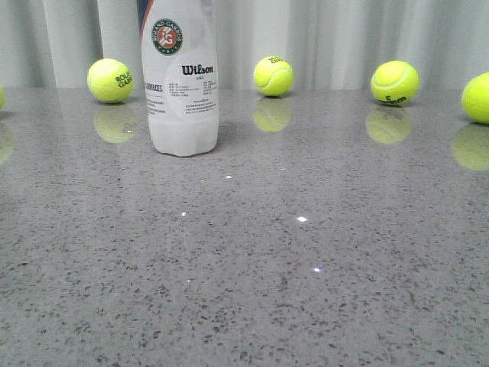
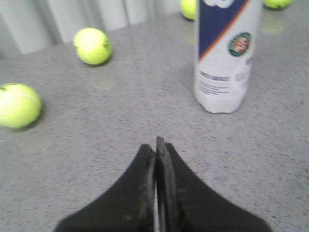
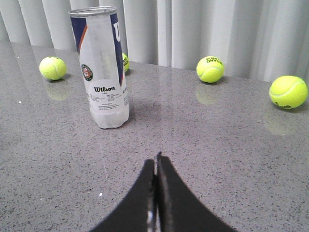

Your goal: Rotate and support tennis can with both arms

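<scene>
The tennis can (image 1: 180,80) stands upright on the grey speckled table at the back left, its Roland Garros badge and Wilson text facing the front camera; its top is cut off there. It also shows in the left wrist view (image 2: 225,55) and in the right wrist view (image 3: 101,65), where its silver rim is visible and it looks empty. My left gripper (image 2: 156,143) is shut and empty, well short of the can. My right gripper (image 3: 156,159) is shut and empty, also apart from the can. Neither gripper shows in the front view.
Several yellow-green tennis balls lie along the back of the table before a white curtain: one beside the can (image 1: 111,80), one in the middle (image 1: 273,76), one further right (image 1: 394,82), one at the right edge (image 1: 477,98).
</scene>
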Tool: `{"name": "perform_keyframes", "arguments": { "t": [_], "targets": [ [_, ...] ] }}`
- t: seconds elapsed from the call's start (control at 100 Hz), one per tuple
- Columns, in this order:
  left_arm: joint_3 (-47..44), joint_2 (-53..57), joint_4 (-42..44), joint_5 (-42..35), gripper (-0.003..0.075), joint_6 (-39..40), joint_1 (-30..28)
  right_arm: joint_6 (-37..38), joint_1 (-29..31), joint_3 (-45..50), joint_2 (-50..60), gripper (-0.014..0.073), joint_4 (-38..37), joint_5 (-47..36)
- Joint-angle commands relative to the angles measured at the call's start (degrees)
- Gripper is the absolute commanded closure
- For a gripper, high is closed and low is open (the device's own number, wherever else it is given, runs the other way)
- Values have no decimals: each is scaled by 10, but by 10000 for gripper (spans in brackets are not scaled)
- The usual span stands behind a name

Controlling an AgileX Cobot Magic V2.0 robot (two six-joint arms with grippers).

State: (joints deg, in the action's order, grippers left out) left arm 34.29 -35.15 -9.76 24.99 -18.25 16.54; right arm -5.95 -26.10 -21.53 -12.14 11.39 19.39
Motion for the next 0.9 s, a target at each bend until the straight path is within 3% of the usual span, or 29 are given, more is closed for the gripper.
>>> {"name": "perform_keyframes", "arguments": {
  "t": [0.0,0.12,0.29,0.55,0.81,0.85,0.89],
  "targets": [
    [-1,26,-6,-62,739,6,-19,0,3,-14,-5,655,-1,-40],
    [-52,49,-1,-150,739,12,-36,0,3,-14,-5,655,-1,-40],
    [-136,107,116,-211,739,177,-60,0,3,-14,-5,655,-1,-40],
    [-248,214,117,-231,739,179,-128,0,3,-14,-5,655,-1,-40],
    [-372,348,117,-274,739,183,-142,0,3,-14,-5,655,-1,-40],
    [-368,379,116,-229,739,179,-143,0,3,-14,-5,655,-1,-40],
    [-369,372,117,-240,739,179,-143,0,3,-14,-5,655,-1,-40]
  ]
}}
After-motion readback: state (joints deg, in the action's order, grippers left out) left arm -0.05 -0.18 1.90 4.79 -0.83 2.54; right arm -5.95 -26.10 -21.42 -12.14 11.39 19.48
